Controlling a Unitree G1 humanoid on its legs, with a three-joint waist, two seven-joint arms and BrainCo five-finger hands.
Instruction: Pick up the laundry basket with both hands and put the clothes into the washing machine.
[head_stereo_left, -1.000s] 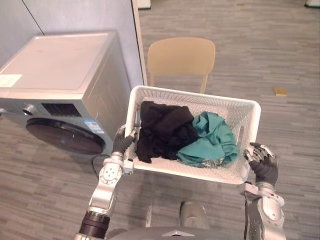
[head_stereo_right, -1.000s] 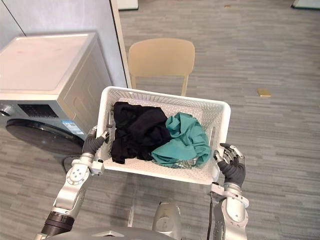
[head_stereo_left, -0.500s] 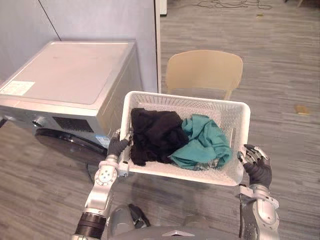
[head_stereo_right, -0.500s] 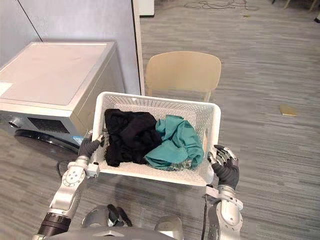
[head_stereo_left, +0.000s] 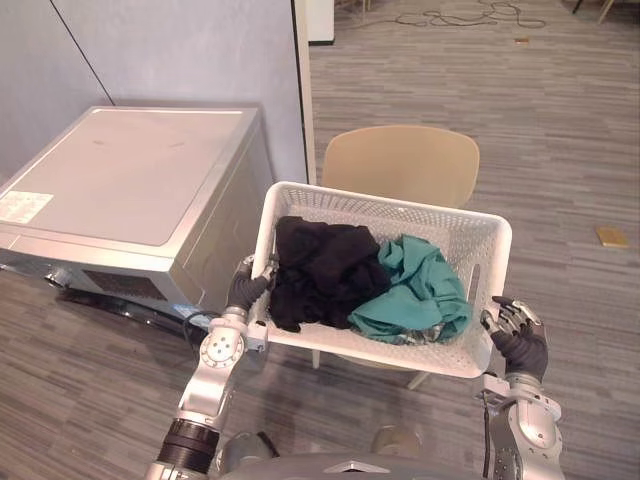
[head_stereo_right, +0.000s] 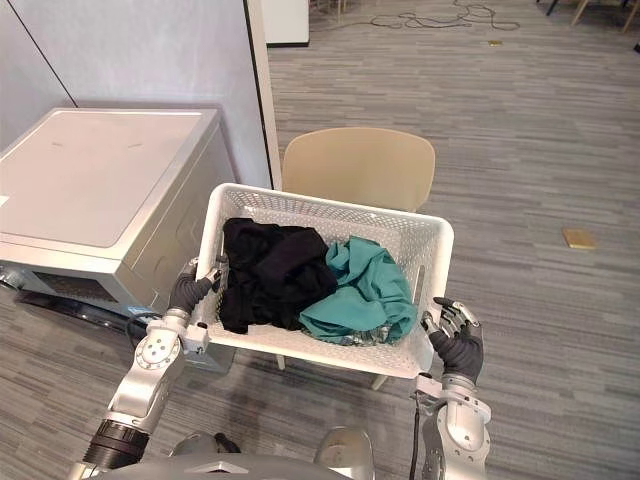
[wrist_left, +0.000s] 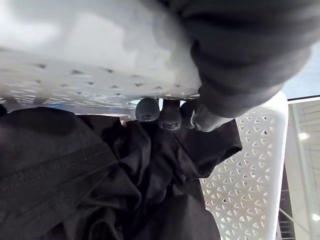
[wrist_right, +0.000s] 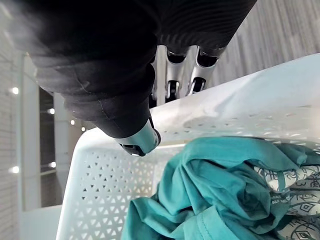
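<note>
I hold a white perforated laundry basket in front of me, off the floor, between both hands. In it lie black clothes on the left and a teal garment on the right. My left hand grips the basket's left end, and its fingertips curl over the rim onto the black cloth. At the right end is my right hand: its thumb hooks over the rim while its fingers lie on the outside. The silver washing machine stands to my left.
A beige chair stands just behind the basket. A blue-grey wall rises behind the machine. A small tan object lies on the grey plank floor at the right, and cables lie at the far back.
The whole picture has shifted, so the camera has moved: the machine's front door now shows only as a thin dark edge and the chair sits closer behind the basket. Both hands keep their hold.
</note>
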